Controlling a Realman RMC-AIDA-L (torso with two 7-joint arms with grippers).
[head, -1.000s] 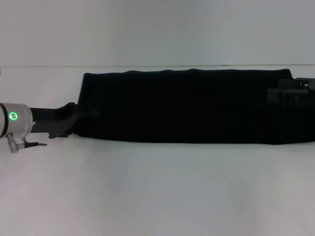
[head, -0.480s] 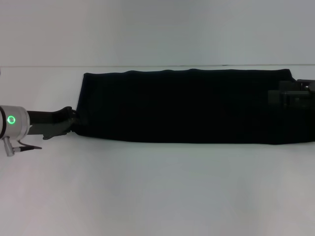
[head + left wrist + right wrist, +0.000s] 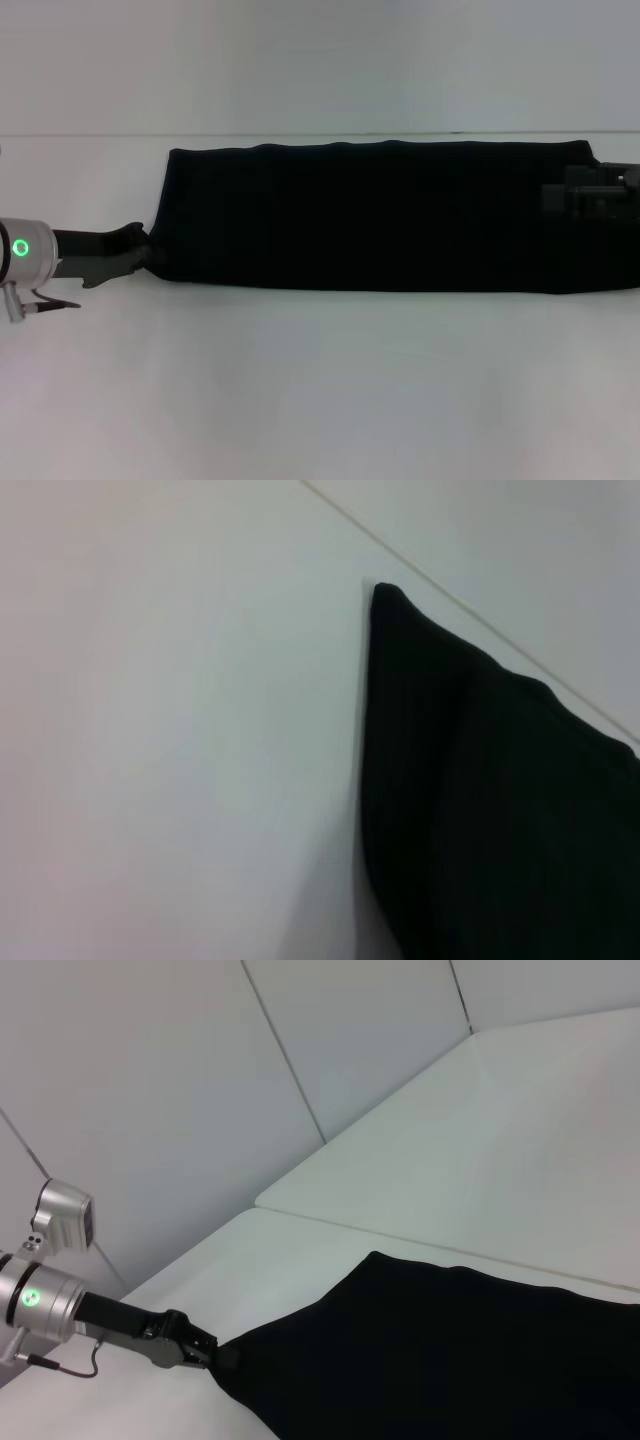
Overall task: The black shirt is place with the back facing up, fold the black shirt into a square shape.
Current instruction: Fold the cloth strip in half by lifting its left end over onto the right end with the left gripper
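Jaws of left gripper pinch the black shirt at its near-left corner, right gripper's cannot be told; long strip on tabletop risks slipping, skewing fold.

The large black soft fabric shirt is lying as a long folded band across the far part of the white table. The left gripper is sitting at its left end, the right gripper over its right end.
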